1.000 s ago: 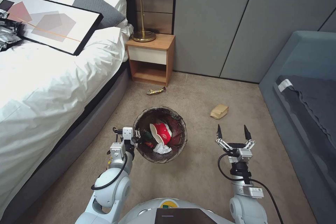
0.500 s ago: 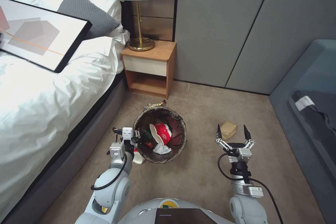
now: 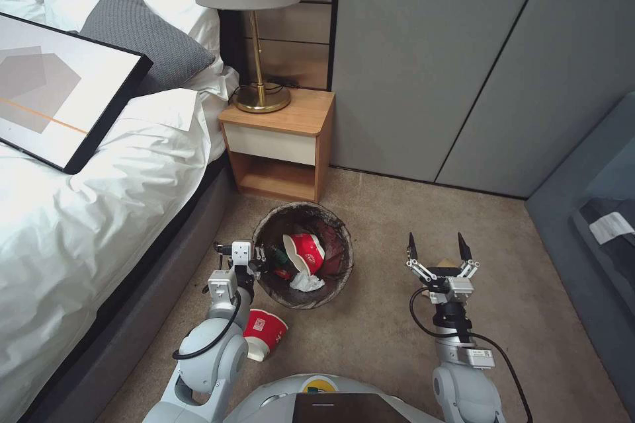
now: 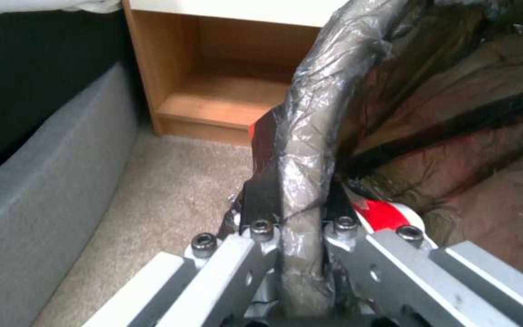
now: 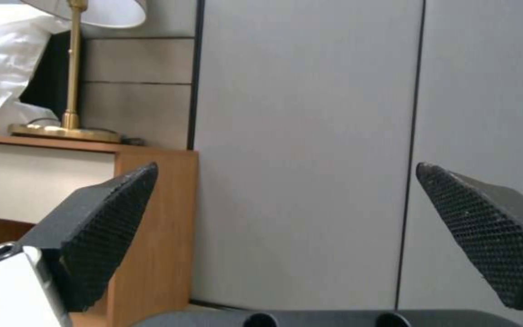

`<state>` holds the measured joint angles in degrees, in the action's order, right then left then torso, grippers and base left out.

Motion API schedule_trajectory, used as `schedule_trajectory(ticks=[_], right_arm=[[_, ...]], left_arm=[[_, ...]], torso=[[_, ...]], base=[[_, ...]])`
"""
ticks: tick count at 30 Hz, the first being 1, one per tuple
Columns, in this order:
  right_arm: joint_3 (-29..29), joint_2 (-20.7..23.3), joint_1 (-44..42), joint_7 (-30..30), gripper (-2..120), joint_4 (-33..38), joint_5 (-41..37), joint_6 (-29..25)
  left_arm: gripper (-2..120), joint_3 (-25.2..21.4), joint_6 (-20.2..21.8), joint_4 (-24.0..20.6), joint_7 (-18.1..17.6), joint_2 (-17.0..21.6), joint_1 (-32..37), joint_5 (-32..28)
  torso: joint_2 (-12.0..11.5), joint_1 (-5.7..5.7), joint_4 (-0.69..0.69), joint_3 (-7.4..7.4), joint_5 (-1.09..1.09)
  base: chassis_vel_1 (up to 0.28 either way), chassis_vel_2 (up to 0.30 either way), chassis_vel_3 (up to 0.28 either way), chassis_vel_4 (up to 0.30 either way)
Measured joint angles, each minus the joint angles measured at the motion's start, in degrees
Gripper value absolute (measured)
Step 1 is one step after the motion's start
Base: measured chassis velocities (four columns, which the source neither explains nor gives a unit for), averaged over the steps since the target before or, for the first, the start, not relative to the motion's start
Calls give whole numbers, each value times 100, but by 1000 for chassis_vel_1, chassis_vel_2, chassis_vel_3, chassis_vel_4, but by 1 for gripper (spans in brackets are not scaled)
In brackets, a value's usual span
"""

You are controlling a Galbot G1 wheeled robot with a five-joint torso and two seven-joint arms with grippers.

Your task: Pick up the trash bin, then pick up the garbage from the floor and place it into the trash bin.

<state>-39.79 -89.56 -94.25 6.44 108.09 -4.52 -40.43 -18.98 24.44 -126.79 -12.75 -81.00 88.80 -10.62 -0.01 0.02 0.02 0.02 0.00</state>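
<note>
Between the bed (image 3: pixel 99 211) and the nightstand (image 3: pixel 281 145), the trash bin (image 3: pixel 331 277) is held off the carpet by the left claw (image 3: pixel 254 263), pinched on its bag-covered rim (image 4: pixel 301 150). A slip of the thin liner could tip the bin. A red cup (image 3: pixel 263 334) lies below the left arm, near the bed frame, where room is tight. The right claw (image 3: pixel 434 248) hangs spread over open carpet.
</note>
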Motion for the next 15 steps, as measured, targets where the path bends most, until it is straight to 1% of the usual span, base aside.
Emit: schedule_trajectory(ticks=[5,15], right_arm=[[-19,37,55,11,100,-51,33,-31],[-78,86,138,-51,100,-72,114,-17]], left_arm=[[0,30,-5,2,1,2,22,9],[0,68,-3,-23,0,9,53,30]], torso=[[1,-2,-3,-3,0],[1,-2,-1,-3,0]], base=[[22,-25,-30,25],[0,0,0,0]])
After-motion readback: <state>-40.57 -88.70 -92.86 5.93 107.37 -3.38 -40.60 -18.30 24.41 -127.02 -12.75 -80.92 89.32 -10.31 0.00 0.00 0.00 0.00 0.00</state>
